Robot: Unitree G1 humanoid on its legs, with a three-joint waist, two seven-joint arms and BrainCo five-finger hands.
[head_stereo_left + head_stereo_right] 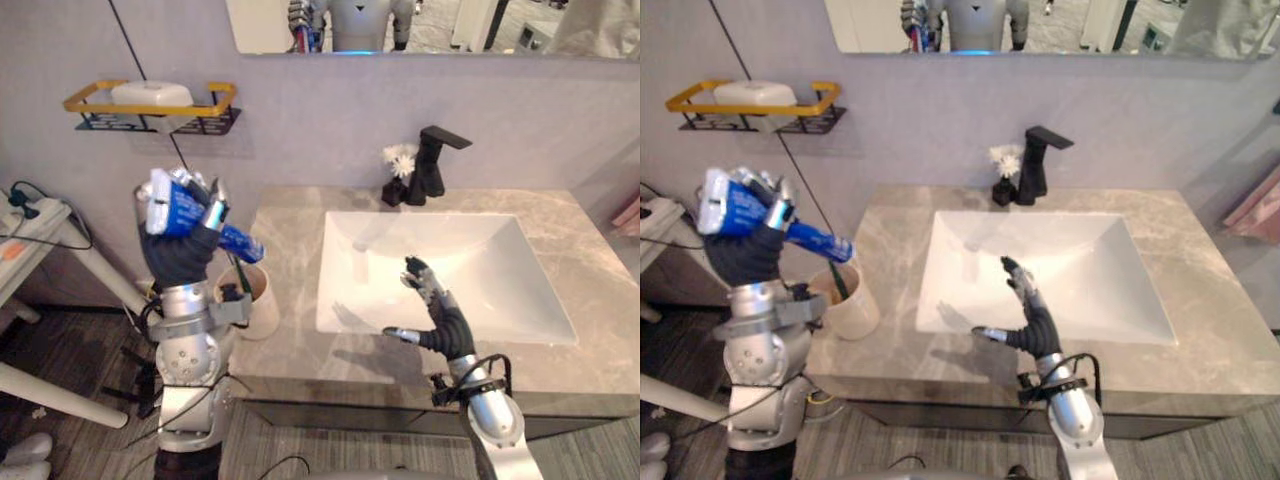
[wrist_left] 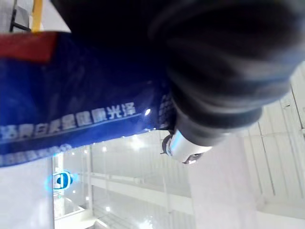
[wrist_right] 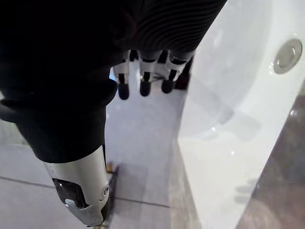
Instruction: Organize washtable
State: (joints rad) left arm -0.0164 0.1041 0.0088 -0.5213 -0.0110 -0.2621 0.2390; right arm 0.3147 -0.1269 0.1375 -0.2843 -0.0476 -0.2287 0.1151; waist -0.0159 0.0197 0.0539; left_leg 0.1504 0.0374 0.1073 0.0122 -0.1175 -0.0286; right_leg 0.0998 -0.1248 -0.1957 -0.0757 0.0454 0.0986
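My left hand (image 1: 180, 245) is raised beside the counter's left end, shut on a blue and white toothpaste tube (image 1: 195, 218) that slants down toward a beige cup (image 1: 252, 300) standing on the counter's left edge. The tube's blue side (image 2: 71, 105) runs across the left wrist view. A dark item stands inside the cup (image 1: 845, 295). My right hand (image 1: 432, 310) hovers open over the front rim of the white sink (image 1: 480, 270), with its fingers (image 3: 143, 83) relaxed and nothing in them.
A black faucet (image 1: 432, 165) with a small white flower (image 1: 400, 160) stands behind the basin on the grey marble counter (image 1: 590, 250). A yellow-rimmed wall shelf (image 1: 150, 105) holds a white soap dish. A white table (image 1: 40, 240) stands to the left.
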